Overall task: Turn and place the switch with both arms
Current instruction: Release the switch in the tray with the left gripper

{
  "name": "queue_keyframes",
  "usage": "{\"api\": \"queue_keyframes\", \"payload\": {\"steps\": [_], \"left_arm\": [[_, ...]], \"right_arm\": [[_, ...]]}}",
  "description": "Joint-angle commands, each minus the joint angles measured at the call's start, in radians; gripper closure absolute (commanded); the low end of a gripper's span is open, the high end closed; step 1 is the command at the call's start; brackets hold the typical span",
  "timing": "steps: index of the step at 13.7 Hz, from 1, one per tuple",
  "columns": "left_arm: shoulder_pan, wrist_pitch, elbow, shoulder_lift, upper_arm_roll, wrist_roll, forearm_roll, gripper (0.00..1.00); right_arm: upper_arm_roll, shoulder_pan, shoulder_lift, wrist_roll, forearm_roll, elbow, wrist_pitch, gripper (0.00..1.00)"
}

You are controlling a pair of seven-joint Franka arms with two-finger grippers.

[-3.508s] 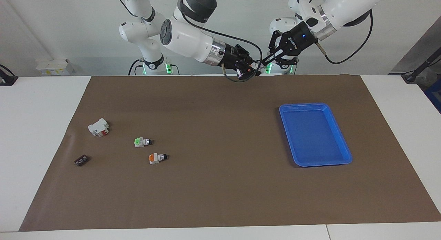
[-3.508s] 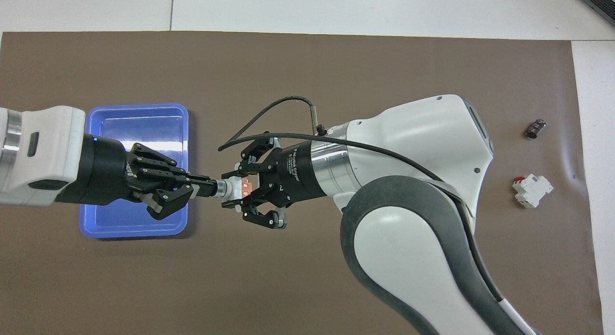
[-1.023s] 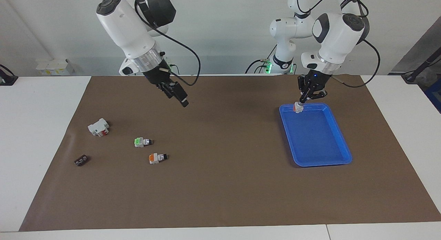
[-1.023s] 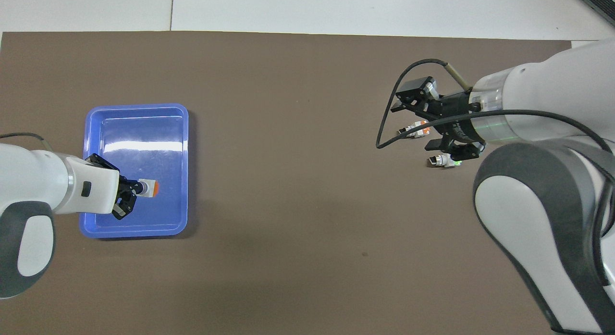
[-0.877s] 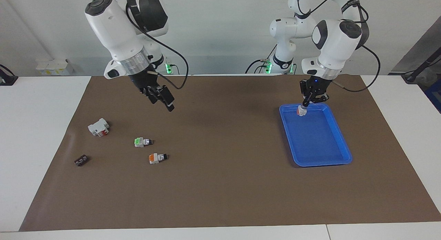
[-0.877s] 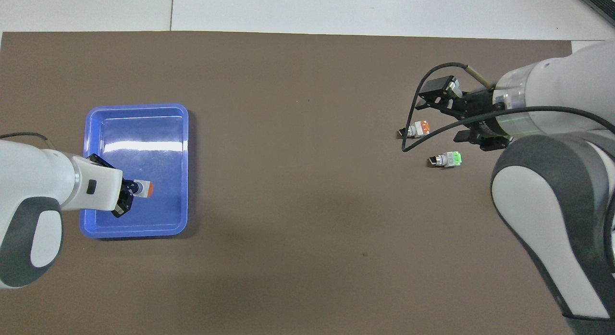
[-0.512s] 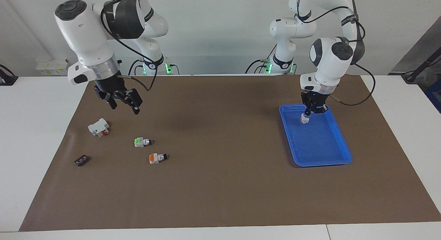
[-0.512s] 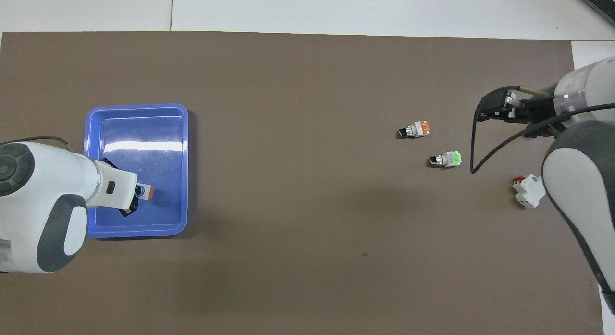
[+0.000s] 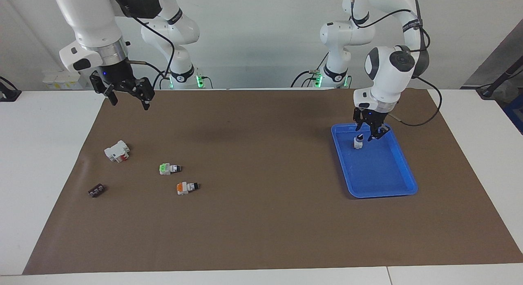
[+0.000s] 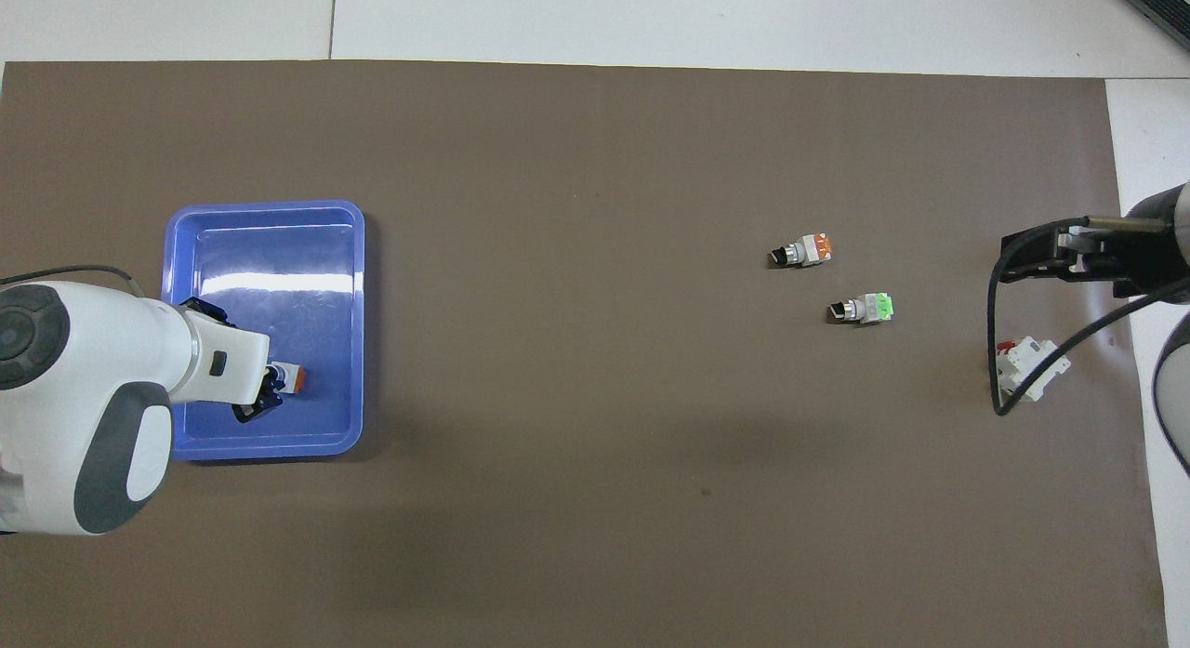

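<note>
A switch [image 9: 357, 144] with an orange block stands in the blue tray [image 9: 392, 182], black knob up, at the end of the tray nearer to the robots. It also shows in the overhead view [image 10: 292, 378]. My left gripper [image 9: 369, 132] is open just above it, fingers spread at either side of the knob; it also shows in the overhead view [image 10: 258, 394]. A second orange-block switch [image 9: 186, 187] lies on the brown mat toward the right arm's end. My right gripper [image 9: 128, 100] is open and empty, raised over the mat toward the right arm's end.
A green-block switch [image 9: 168, 169] lies beside the second orange-block switch, nearer to the robots. A white block with a red part [image 9: 117, 151] and a small black part [image 9: 96, 190] lie toward the right arm's end of the mat.
My left gripper lowered the switch into the tray and opened, letting it go. My right gripper swung away toward its own end of the table.
</note>
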Motion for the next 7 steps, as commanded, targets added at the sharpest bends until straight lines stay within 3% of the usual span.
{"api": "queue_keyframes", "payload": {"steps": [1,4,7], "left_arm": [[-0.014,-0.114,-0.008,-0.094,0.008,-0.184,0.025,0.01],[-0.022,-0.223,0.02,-0.118,0.031,-0.385,0.025,0.01],[-0.083,-0.27,0.122,-0.116,0.11,-0.546,0.025,0.0]], "right_arm": [[0.006,-0.009,-0.019,-0.03,-0.018,-0.003,-0.019,0.0],[0.006,-0.009,-0.028,-0.104,-0.018,-0.003,-0.022,0.0],[0.009,-0.007,-0.038,-0.105,-0.018,-0.006,-0.023,0.0]]}}
